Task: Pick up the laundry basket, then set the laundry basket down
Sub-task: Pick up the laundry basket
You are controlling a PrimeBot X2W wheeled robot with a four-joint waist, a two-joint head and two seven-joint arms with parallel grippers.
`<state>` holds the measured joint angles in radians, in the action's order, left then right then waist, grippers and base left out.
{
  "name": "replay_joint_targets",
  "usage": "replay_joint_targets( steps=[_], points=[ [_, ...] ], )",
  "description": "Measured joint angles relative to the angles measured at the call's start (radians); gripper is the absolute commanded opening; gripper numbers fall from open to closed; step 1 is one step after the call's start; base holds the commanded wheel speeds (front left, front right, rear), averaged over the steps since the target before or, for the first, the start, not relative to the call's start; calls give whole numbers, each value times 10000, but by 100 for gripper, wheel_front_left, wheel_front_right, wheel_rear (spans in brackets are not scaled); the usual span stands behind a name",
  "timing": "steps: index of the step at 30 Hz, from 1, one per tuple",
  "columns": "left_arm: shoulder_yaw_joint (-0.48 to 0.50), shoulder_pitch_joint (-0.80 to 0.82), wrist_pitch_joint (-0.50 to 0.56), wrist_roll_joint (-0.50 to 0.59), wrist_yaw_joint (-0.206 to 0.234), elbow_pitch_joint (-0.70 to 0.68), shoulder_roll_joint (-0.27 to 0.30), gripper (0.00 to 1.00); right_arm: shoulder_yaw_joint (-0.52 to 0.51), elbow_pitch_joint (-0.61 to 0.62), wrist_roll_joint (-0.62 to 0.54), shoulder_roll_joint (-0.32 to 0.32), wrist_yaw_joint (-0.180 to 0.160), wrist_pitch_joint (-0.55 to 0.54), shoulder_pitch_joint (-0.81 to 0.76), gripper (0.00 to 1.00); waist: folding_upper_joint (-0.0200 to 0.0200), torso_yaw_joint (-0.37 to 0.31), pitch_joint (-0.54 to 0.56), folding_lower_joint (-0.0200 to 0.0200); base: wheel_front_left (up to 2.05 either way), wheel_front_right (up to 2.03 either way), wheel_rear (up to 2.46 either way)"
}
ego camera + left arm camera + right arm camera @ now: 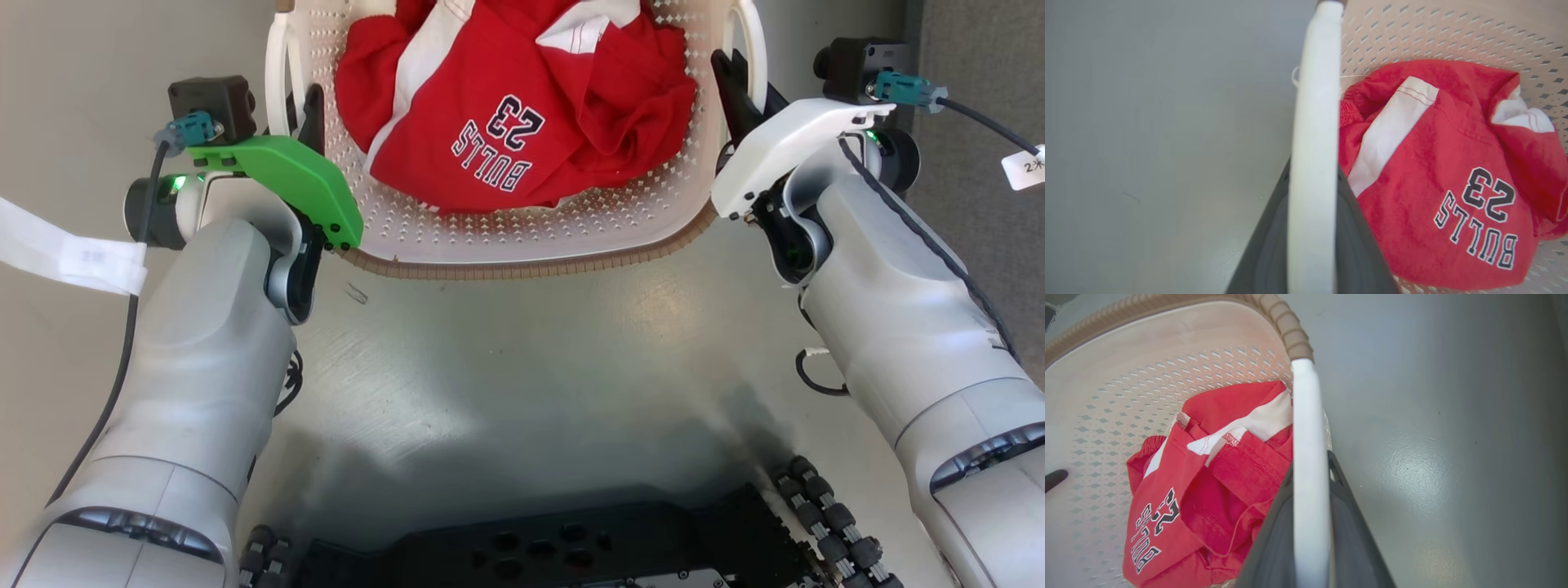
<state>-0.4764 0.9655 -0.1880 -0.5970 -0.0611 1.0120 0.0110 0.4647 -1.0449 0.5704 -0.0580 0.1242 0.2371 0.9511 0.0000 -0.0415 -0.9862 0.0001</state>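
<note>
Shells of the left forearm (196, 367) and the right forearm (898, 310) hide much of each tool from the head camera, on the near side of the laundry basket (506, 233). The left tool (312, 114) shows one dark finger at the basket's left handle (277, 73); the right tool (735, 82) stands likewise at the right handle (755, 49). From the left wrist, dark fingers (1359, 245) hug that white bar on both sides, closed on it; the right wrist's fingers (1355, 531) clasp theirs the same way (each bar covers the gap).

The basket is cream with small diamond holes and a brown ribbed rim (531, 268). It sits over the grey floor (531, 351); I cannot tell whether it touches. Inside lies a crumpled red-and-white garment (522, 98) printed BULLS 23. The basket's far end is cut off.
</note>
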Motion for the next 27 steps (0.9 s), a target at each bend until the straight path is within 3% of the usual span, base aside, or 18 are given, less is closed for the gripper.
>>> replay_joint_targets(
  steps=[12, 27],
  points=[
    [-537, -426, -169, -646, -196, 443, 2, 0, 564, -347, 596, 19, 0, 2, -463, 0, 0, 1, 962, -1, 0, 0, 0],
    [-1030, -1685, 128, -1975, -397, 894, -6, 0, 1246, -759, 1396, 148, 0, -477, -1485, 0, 0, -28, 3087, -1, 0, 0, 0]
  ],
)
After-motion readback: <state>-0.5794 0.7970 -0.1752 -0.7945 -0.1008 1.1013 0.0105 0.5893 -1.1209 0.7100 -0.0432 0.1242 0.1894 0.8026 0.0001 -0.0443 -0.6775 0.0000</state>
